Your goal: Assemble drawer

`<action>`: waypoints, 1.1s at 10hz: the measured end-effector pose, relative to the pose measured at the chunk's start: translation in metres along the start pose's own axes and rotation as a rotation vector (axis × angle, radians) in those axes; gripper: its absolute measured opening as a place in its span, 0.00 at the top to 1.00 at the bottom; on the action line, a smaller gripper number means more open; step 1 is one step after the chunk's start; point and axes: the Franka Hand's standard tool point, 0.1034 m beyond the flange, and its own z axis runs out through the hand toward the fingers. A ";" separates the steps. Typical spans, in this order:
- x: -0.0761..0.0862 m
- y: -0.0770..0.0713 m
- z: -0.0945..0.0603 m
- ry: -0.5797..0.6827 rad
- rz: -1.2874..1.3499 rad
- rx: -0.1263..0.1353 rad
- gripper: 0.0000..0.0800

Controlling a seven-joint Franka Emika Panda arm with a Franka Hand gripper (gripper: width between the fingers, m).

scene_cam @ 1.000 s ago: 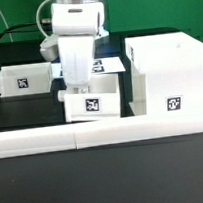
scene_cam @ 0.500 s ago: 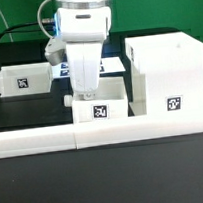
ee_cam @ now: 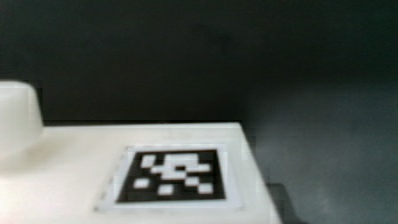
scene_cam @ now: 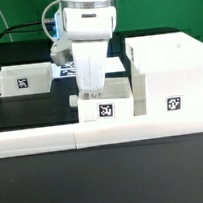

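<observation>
Against the long wall bar (scene_cam: 43,141), at the table's front, the near tray (scene_cam: 107,109) of the drawer now stands just beside the housing (scene_cam: 169,71); a second ago it lay further toward the exterior view's left, and it has slid over together with the gripper (scene_cam: 92,91), whose fingertips dip inside it behind its front wall; hidden there, we cannot tell whether the claw is clamped on the wall or merely pushing; the wrist view gives only the tray's tag (ee_cam: 175,175) and one white knob (ee_cam: 15,115) beside it; the second tray (scene_cam: 20,81) waits well apart; we judge this a lining-up move, with neither tray yet inside the housing and insertion still ahead.
</observation>
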 end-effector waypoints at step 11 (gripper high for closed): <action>0.010 -0.003 0.005 0.007 -0.017 0.001 0.95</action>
